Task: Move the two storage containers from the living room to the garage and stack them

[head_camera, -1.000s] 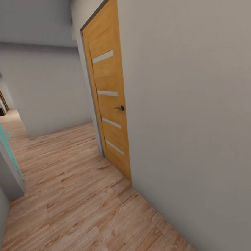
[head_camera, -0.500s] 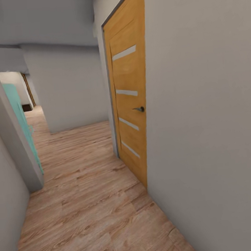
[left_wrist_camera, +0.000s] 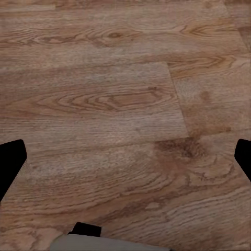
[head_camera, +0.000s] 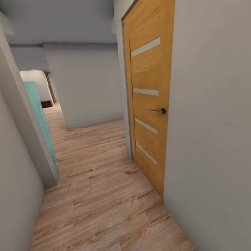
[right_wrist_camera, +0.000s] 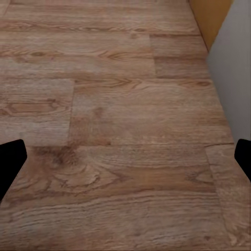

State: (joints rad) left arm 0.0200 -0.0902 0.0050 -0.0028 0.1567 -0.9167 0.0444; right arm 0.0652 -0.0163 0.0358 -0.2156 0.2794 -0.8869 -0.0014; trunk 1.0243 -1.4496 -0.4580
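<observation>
The two storage containers are out of view. I am in a narrow corridor with a light wood plank floor (head_camera: 102,203). My left gripper (left_wrist_camera: 125,162) hangs over these planks, its dark fingertips (left_wrist_camera: 10,162) wide apart at the picture's edges with nothing between them, so it is open. My right gripper (right_wrist_camera: 125,162) is open in the same way, with bare planks between its fingertips (right_wrist_camera: 10,162).
A shut light wooden door (head_camera: 152,100) with a dark handle (head_camera: 160,110) sits in the grey wall (head_camera: 217,132) close on my right. Another grey wall (head_camera: 11,169) is close on my left, with a teal panel (head_camera: 39,117) behind its corner. The corridor runs ahead to a far wall (head_camera: 86,87).
The whole head view has shifted, so the camera has moved: the door now lies further right and looks larger, and the left wall fills more of the picture.
</observation>
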